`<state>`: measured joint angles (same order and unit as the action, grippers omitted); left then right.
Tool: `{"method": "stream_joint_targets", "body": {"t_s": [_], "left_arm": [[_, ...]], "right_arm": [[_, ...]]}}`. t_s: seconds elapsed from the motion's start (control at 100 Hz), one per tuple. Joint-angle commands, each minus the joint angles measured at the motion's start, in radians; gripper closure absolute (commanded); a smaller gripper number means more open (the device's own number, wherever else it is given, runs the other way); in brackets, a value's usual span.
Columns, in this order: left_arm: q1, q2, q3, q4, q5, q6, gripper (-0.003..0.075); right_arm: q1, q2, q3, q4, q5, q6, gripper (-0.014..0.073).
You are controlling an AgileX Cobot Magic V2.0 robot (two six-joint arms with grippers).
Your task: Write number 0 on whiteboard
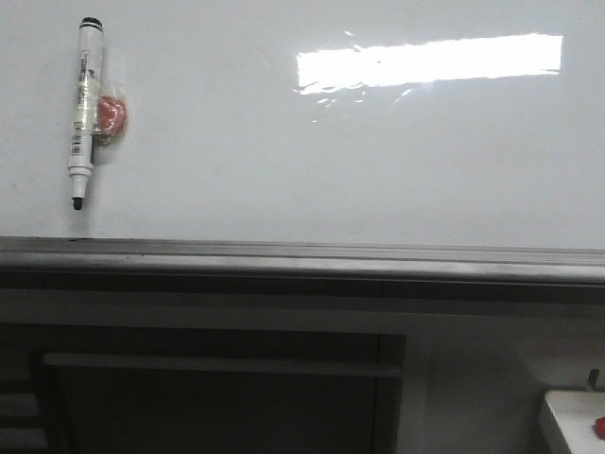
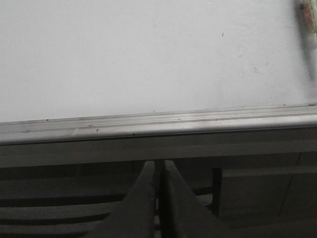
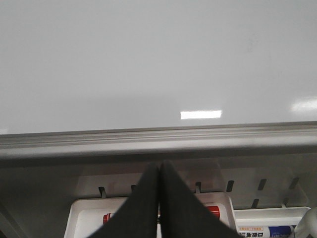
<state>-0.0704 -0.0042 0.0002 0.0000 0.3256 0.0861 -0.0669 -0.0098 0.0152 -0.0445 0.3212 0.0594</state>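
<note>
The whiteboard (image 1: 284, 161) fills the upper front view, glossy white with a bright glare, and a grey metal ledge (image 1: 302, 257) runs along its lower edge. A white marker pen (image 1: 83, 112) with a black cap and tip hangs upright on the board at far left, next to a red magnet (image 1: 113, 113). No number 0 shows on the board. Neither gripper shows in the front view. My left gripper (image 2: 159, 166) is shut and empty below the ledge (image 2: 158, 125). My right gripper (image 3: 160, 167) is shut and empty below the ledge (image 3: 158, 139).
A dark cabinet front (image 1: 217, 397) with a pale handle bar lies below the ledge. A white tray (image 3: 79, 218) with a red-capped item sits under my right gripper. A white box corner (image 1: 572, 421) shows at lower right in the front view.
</note>
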Motion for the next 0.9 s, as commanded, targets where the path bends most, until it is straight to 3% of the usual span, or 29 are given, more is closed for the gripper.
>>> {"method": "stream_joint_targets", "body": {"t_s": [0.0,0.7,0.8,0.89], "left_arm": [[-0.004,-0.027,0.012,-0.010,-0.070,-0.001,0.0741],[-0.004,-0.027,0.012,0.010,-0.070,-0.001,0.0741],[-0.004,-0.027,0.012,-0.041,-0.109,-0.003,0.0741],[-0.004,-0.027,0.012,-0.101,-0.205,-0.003,0.0741]], "right_arm": [[-0.005,-0.019,0.023,-0.011,-0.014,-0.002,0.0645],[-0.005,-0.019,0.023,-0.011,-0.014,-0.002,0.0645],[-0.005,-0.019,0.023,-0.011,-0.031,-0.002,0.0645],[-0.005,-0.019,0.023,-0.011,-0.132,-0.002,0.0645]]}}
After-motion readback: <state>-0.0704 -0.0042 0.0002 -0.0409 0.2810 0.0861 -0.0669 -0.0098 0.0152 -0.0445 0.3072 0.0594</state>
